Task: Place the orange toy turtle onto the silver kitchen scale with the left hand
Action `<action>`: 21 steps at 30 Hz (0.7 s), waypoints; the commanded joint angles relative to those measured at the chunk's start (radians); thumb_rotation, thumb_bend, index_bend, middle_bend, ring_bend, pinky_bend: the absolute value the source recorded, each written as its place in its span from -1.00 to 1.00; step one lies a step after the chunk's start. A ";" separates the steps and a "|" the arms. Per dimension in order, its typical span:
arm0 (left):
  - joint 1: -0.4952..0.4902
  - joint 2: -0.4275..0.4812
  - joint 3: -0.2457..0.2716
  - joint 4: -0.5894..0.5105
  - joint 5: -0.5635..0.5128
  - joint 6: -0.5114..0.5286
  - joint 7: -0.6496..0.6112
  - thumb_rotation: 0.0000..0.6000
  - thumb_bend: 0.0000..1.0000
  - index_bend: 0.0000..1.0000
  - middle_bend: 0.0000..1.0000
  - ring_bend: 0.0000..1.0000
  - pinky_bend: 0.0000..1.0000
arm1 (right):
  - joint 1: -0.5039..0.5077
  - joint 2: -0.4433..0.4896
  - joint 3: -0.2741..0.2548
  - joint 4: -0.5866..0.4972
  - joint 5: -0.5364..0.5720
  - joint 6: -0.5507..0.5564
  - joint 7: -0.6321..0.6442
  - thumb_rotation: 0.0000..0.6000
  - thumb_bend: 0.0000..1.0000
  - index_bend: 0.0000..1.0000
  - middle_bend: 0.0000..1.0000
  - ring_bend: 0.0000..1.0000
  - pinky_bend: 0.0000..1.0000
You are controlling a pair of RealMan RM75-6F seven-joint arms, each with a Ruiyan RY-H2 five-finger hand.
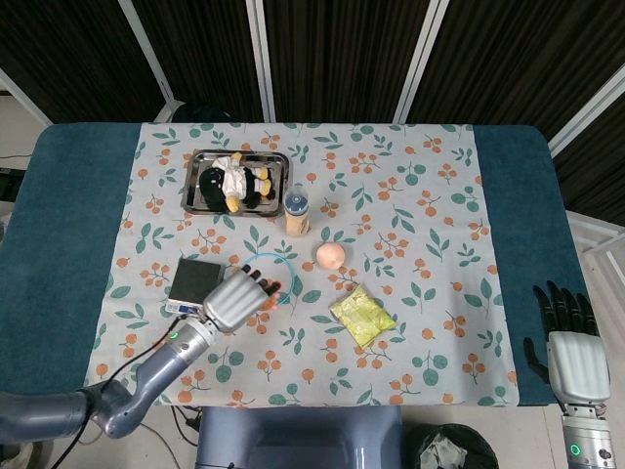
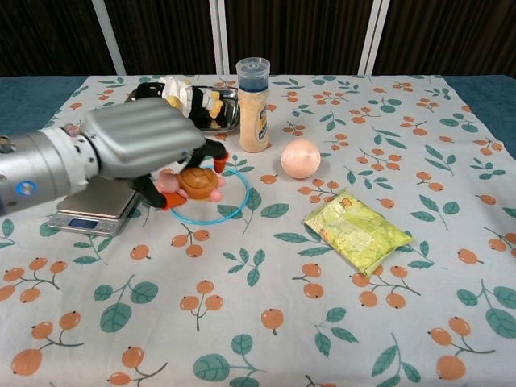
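Note:
My left hand [image 2: 137,145] grips the orange toy turtle [image 2: 197,183], which hangs in the air above the blue ring [image 2: 211,218]. In the head view the left hand [image 1: 234,299] hovers just right of the silver kitchen scale [image 1: 192,283], and the turtle is mostly hidden under its fingers. The scale [image 2: 93,205] lies low on the left in the chest view, partly behind the hand, its platform bare. My right hand [image 1: 571,344] rests off the table's right edge with fingers spread and nothing in it.
A metal tray [image 1: 199,197] holds a penguin plush [image 1: 234,183] at the back left. A spice jar [image 2: 253,93], a peach ball [image 2: 300,158] and a yellow-green packet [image 2: 356,233] stand to the right of the ring.

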 commanded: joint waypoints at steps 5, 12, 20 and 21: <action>0.111 0.169 0.055 0.015 0.058 0.111 -0.175 1.00 -0.38 -0.35 0.13 -0.14 -0.03 | 0.002 -0.008 -0.006 -0.006 -0.007 -0.003 -0.020 1.00 0.00 -0.99 -1.00 -0.97 -1.00; 0.147 0.198 0.071 0.101 0.067 0.114 -0.297 1.00 -0.38 -0.36 0.13 -0.14 -0.03 | 0.004 -0.017 -0.008 -0.006 -0.004 -0.008 -0.038 1.00 0.00 -0.99 -1.00 -0.97 -1.00; 0.161 0.150 0.066 0.233 0.047 0.073 -0.373 1.00 -0.38 -0.36 0.13 -0.14 -0.03 | 0.004 -0.016 -0.004 -0.003 0.001 -0.005 -0.033 1.00 0.00 -0.99 -1.00 -0.97 -1.00; 0.160 0.141 0.063 0.248 0.042 0.064 -0.382 1.00 -0.38 -0.37 0.12 -0.14 -0.03 | 0.004 -0.015 -0.003 -0.002 0.002 -0.005 -0.033 1.00 0.00 -0.99 -1.00 -0.97 -1.00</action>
